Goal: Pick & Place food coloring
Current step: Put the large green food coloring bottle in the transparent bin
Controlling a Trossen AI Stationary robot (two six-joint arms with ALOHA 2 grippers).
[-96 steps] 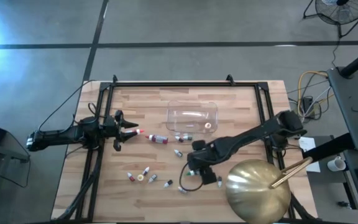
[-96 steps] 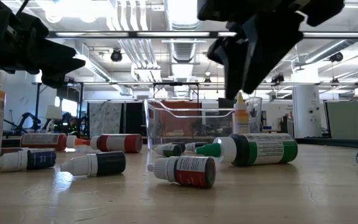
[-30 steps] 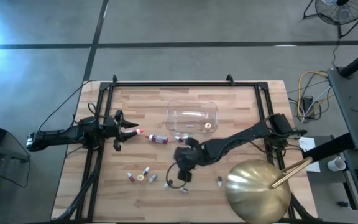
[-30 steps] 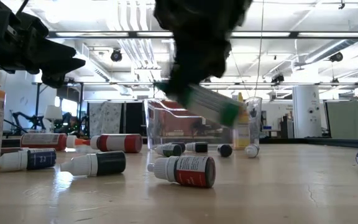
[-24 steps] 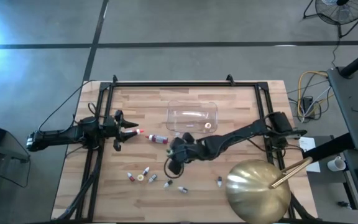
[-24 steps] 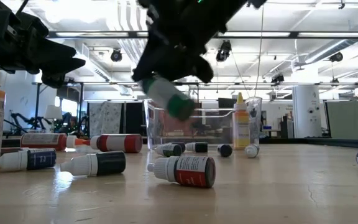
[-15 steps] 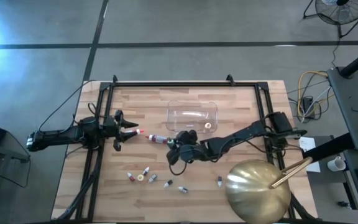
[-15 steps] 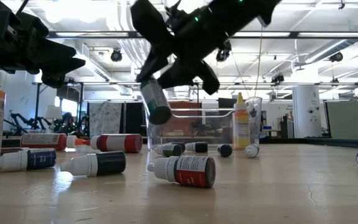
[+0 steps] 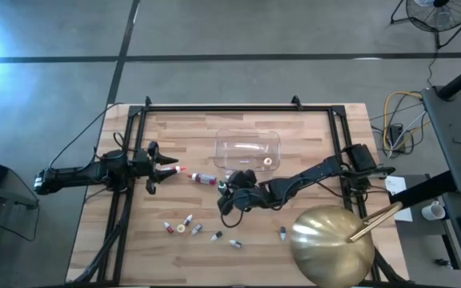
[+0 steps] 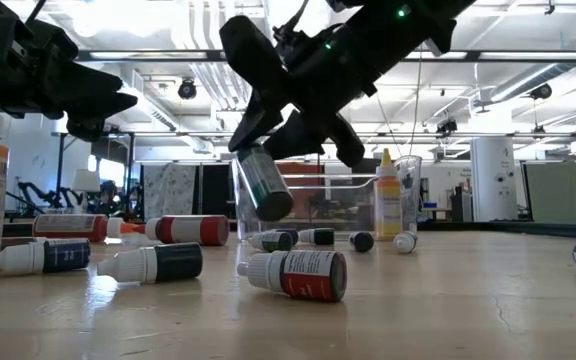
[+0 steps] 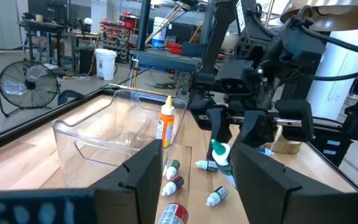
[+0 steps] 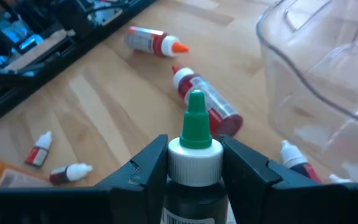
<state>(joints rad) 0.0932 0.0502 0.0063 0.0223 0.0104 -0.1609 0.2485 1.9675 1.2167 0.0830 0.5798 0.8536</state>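
- Food coloring bottles [image 9: 189,226] lie scattered on the wooden table [image 9: 310,136]; one green-capped bottle [image 12: 195,148] hangs above it, just beside the clear tub [image 9: 248,150].
- Right gripper [image 12: 194,163] clamps that green-capped bottle.
- Left gripper [image 9: 163,168] waits at the table's left edge, fingers apart, empty.

High cam looks straight down over the whole table [image 9: 174,144]. Low one sits at tabletop height, close to the bottles, facing the room. Wrist cams ride each arm. All four catch the clear tub [image 9: 248,149].
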